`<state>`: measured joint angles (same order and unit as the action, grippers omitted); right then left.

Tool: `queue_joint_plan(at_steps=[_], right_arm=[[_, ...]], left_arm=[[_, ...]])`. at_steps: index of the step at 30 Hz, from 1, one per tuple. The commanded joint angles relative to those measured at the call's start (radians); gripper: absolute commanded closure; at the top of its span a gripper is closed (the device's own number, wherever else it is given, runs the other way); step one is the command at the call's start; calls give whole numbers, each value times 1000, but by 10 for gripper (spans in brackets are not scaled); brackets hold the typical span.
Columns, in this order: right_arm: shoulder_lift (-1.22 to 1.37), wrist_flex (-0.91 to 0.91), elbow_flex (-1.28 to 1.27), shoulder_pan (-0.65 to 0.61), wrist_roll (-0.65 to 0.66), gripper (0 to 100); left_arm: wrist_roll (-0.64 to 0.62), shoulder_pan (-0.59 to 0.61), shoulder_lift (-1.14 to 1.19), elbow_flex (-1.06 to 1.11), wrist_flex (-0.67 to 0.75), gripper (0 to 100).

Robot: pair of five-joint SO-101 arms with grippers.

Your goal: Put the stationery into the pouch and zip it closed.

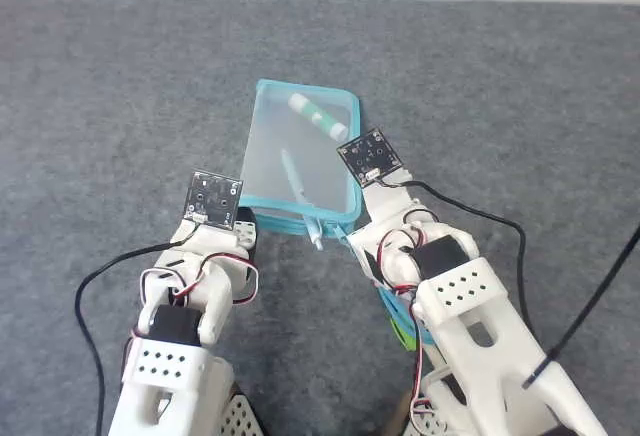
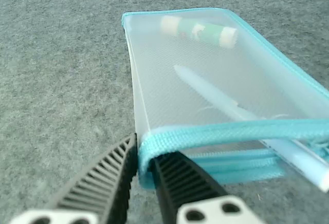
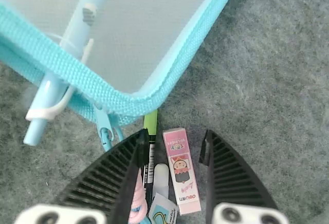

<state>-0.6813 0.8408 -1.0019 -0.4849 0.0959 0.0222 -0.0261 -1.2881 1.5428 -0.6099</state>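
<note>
the translucent mesh pouch with a turquoise zip border lies in the upper centre of the high view. its long axis runs from the top of the frame down towards the arms, and its open mouth is at the lower end. a pale blue pen lies inside along that axis, its end poking out past the mouth. a green-and-white stick sits slantwise near the far end.

the left arm comes up from the lower left. the left gripper has its ribbed black jaws pressed on the pouch's lower left corner, pinching the turquoise edge. the right arm comes up from the lower right, by the other mouth corner. the right gripper is part open over a pink boxed eraser and a green pen, just beside the zip pull.

grey felt tabletop runs wide to both sides of the pouch and beyond its far end.
</note>
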Motion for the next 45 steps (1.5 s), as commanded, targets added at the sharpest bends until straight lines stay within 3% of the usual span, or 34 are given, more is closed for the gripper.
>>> queue_joint_plan(at_steps=[1, 26, 35, 45], right_arm=[[-50, -18, 6, 10, -9, 822], [-51, -16, 11, 15, -3, 822], [-51, -5, 71, 139, -3, 821], [-51, 191, 198, 154, -3, 820]], left_arm=[[-5, 3, -25, -36, 41, 988], [-5, 3, -25, -36, 43, 988], [-5, 3, -25, -36, 43, 988], [-5, 11, -25, -35, 43, 988]])
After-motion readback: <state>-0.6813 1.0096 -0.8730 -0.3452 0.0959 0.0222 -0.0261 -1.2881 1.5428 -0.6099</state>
